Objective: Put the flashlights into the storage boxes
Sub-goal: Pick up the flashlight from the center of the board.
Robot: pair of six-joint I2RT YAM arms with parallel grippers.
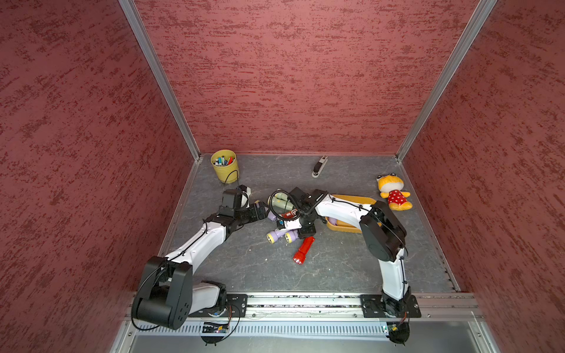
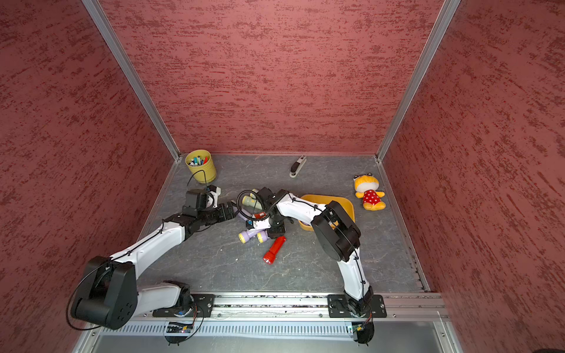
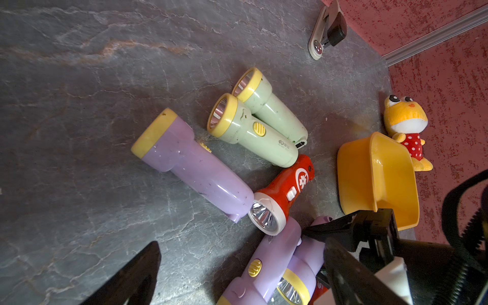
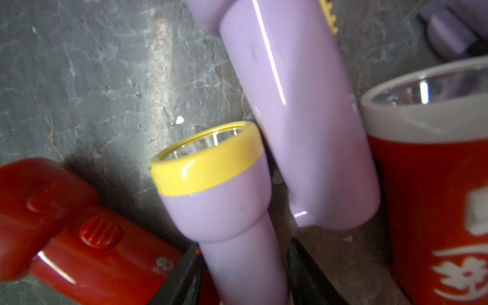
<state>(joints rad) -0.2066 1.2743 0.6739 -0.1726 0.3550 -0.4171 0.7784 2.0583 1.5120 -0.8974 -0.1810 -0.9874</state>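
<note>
Right wrist view: a yellow-headed lilac plastic flashlight [image 4: 224,211], left of the orange-yellow plastic tub [image 3: 353,184], is between the fingers of the closing right gripper [image 4: 243,245], not yet gripped; the left gripper [image 3: 237,248] is spread wide, empty. The neighbouring lilac flashlight [image 4: 303,105], touching it, could be dragged along.

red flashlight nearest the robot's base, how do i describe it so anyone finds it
On the grey table, find the heap of flashlights at the middle. The red flashlight lies on the heap's side nearest the robot's base. Its head is red too, while the other red one has a white head ring and big white print.
</note>
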